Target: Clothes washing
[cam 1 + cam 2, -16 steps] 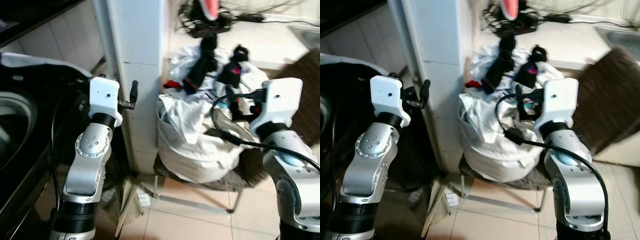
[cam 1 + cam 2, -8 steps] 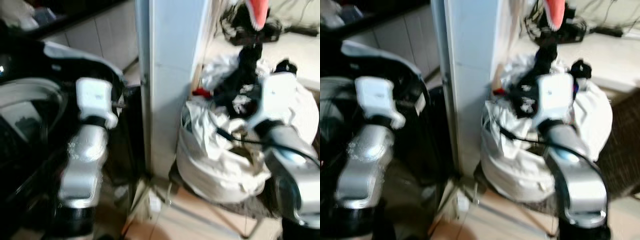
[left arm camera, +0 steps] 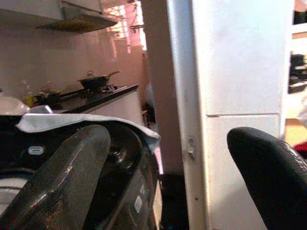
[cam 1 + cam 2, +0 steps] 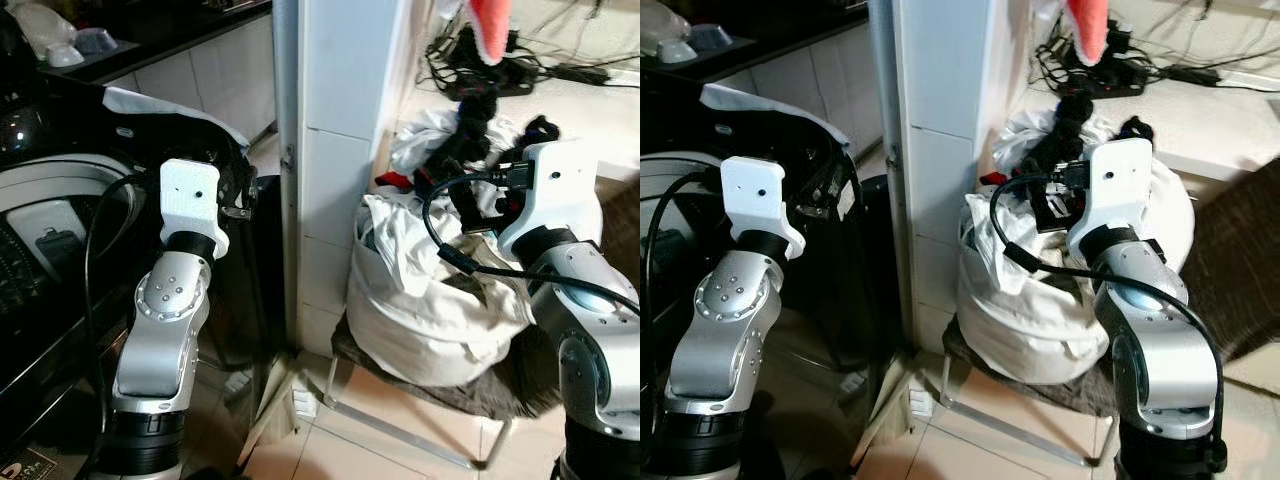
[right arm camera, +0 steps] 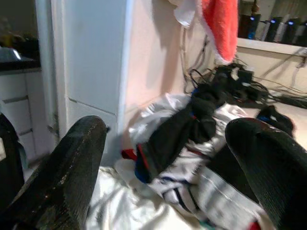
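No writing can be read, and the right pincer [image 5: 163, 158] is wide open, holding nothing, just above the clothes [image 5: 187, 124] piled in a white bag [image 4: 430, 310] on a stool, while the left pincer [image 3: 168, 177], open and free too, is by the black washer [image 4: 60, 250].
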### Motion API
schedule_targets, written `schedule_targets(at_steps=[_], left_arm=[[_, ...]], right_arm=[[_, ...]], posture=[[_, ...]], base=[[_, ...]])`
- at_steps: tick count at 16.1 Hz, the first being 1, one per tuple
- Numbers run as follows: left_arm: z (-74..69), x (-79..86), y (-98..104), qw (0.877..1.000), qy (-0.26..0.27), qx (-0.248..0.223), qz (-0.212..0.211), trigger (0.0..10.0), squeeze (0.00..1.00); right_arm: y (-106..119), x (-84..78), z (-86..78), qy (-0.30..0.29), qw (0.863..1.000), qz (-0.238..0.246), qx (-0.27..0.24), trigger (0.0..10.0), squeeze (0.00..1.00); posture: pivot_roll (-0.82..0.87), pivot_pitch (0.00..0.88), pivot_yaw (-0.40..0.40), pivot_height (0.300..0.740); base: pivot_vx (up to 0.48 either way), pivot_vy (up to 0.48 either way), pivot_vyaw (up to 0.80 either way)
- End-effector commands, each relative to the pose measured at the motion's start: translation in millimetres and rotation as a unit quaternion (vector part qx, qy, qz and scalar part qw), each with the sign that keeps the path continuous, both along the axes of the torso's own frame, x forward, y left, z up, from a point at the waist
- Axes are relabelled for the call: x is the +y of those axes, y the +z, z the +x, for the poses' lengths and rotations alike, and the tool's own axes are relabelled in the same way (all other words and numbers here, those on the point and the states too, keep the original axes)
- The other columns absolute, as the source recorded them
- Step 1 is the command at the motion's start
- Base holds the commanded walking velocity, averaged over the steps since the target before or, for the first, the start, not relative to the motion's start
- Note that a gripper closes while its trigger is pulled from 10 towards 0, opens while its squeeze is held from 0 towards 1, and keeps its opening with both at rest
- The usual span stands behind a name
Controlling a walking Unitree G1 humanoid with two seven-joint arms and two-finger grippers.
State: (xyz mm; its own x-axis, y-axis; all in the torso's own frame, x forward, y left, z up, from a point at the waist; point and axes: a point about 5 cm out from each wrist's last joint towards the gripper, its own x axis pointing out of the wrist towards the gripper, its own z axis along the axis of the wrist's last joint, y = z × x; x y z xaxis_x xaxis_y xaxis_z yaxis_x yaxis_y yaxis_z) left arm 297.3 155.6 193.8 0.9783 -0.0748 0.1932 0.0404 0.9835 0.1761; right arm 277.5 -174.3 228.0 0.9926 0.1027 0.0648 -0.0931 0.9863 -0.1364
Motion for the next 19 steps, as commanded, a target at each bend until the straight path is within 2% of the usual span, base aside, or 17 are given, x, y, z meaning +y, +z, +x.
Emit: schedule_targets(at_steps=[1,4,8,9,11,14,19], left_arm=[[0.4,-4.8,1,1.0,-0.014,0.005,0.006,10.0,0.0],[0.3,-5.9,2,1.0,-0.016,0.007,0.012,10.0,0.0],[-1.2,-5.1,2,1.0,-0.01,0.005,0.019,10.0,0.0],[-2.3,-6.4,2,1.0,-0.012,0.005,0.02,10.0,0.0],[-3.6,-10.3,-3,1.0,-0.012,0.008,0.016,10.0,0.0],[-4.9,-20.1,-4,0.999,-0.034,0.004,0.008,10.0,0.0],[-4.6,-25.9,3,0.998,-0.059,-0.014,0.011,10.0,0.0]], right_arm=[[2,-5.8,4.7,-0.017,1.0,-0.005,0.007,10.0,0.0],[5,-9.1,12.5,-0.018,1.0,-0.013,0.006,10.0,0.0],[2,-4.2,10.9,-0.019,1.0,-0.003,0.003,10.0,0.0],[-2,-5.3,7.8,-0.039,0.999,0.017,0.01,10.0,0.0],[-10,-7.9,-3.7,-0.068,0.997,0.025,0.004,10.0,0.0],[-14,-3.6,-17.0,-0.062,0.997,0.037,-0.01,10.0,0.0],[-13,-4.8,-18.7,-0.064,0.997,0.041,-0.018,10.0,0.0]], posture=[[-0.01,0.0,-0.008,0.74],[-0.01,0.0,-0.007,0.74],[0.0,0.0,-0.012,0.74],[0.0,0.0,-0.014,0.74],[0.0,0.0,-0.008,0.74],[-0.01,0.0,0.005,0.74],[-0.01,0.0,0.009,0.74]], base=[[0.0,0.0,0.0],[0.0,0.0,0.0],[0.0,0.0,0.0],[0.0,0.0,0.0],[0.0,0.0,0.0],[0.0,0.0,0.0],[0.0,0.0,0.0]])
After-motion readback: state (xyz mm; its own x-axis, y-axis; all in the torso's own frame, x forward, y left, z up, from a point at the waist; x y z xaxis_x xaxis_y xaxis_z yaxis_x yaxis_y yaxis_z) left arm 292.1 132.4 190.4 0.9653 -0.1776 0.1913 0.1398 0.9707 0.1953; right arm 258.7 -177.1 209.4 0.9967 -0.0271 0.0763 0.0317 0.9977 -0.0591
